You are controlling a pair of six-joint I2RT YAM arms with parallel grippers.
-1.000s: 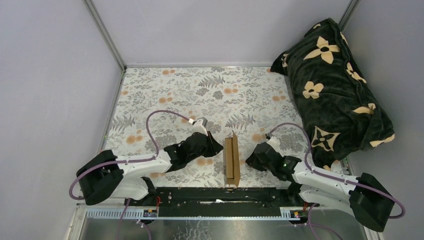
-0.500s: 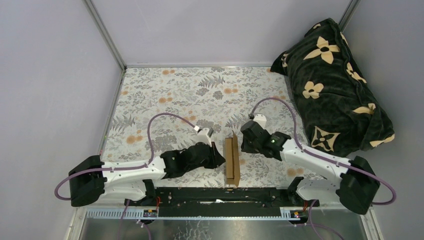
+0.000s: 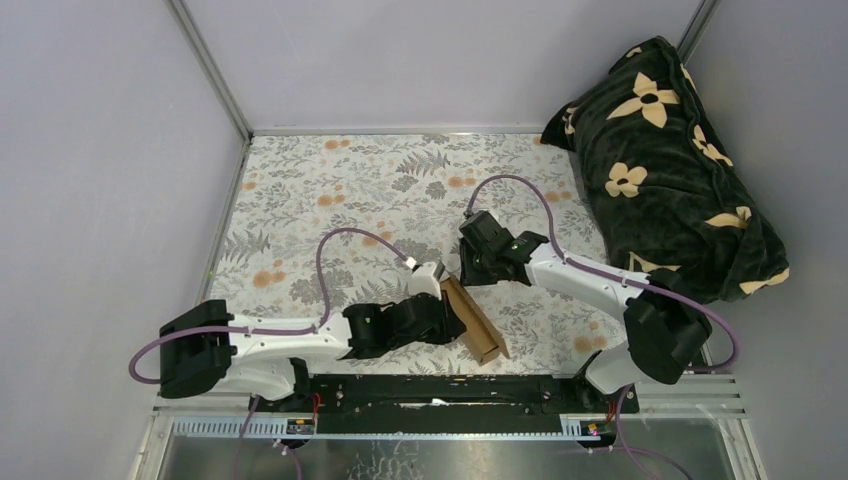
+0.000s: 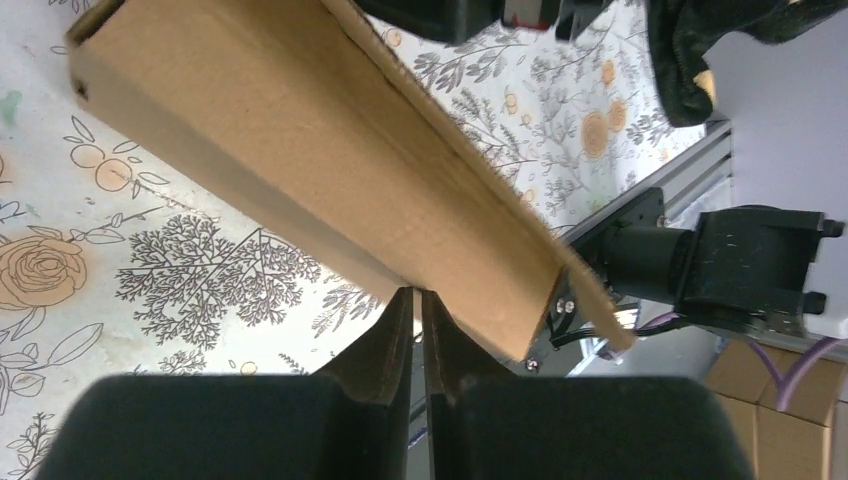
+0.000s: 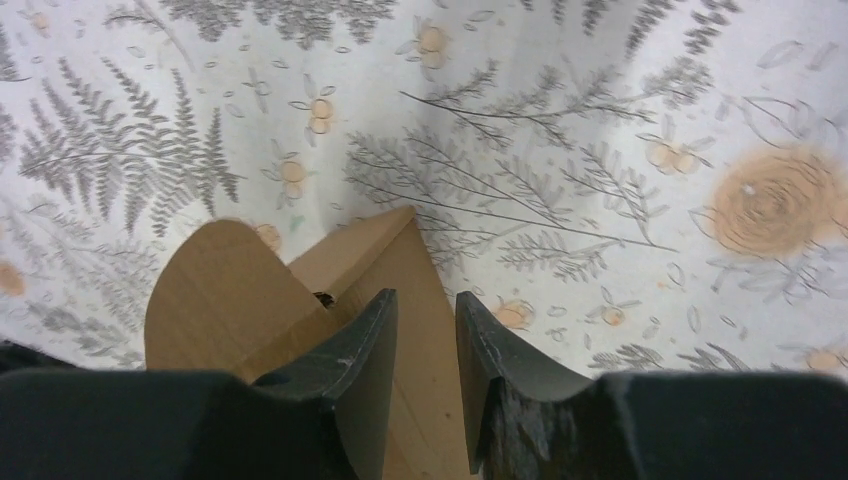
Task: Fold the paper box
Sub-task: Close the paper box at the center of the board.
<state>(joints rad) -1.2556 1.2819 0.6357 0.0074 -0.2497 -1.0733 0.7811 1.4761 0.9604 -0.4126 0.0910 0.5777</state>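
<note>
The box point(image 3: 480, 330) is plain brown cardboard. It lies on the floral cloth point(image 3: 330, 200) toward 6 o'clock in the top view, slanted so that its long axis runs from 11 to 5 o'clock. Its near end stops just short of the black rail point(image 3: 400, 388) along the table's near edge.

The left gripper point(image 3: 452, 322) comes in from 9 o'clock and meets the box's long side. In its wrist view the fingers point(image 4: 395, 330) are pressed almost together with only a slit between them, their tips at the box's lower edge. Whether cardboard is pinched in that slit cannot be told.

The right gripper point(image 3: 468, 272) sits at the box's far end, its fingers point(image 5: 365, 340) parted over the cardboard. A rounded flap point(image 5: 215, 290) stands up beside them at 9 o'clock.

A dark cushion point(image 3: 670, 170) with cream flowers crowds the 2 to 3 o'clock side. Grey walls point(image 3: 120, 150) close in at 9 and 12. The widest stretch of cloth lies toward 11 o'clock.

A long panel stands off the box's upper edge, and what is inside the box cannot be seen.
</note>
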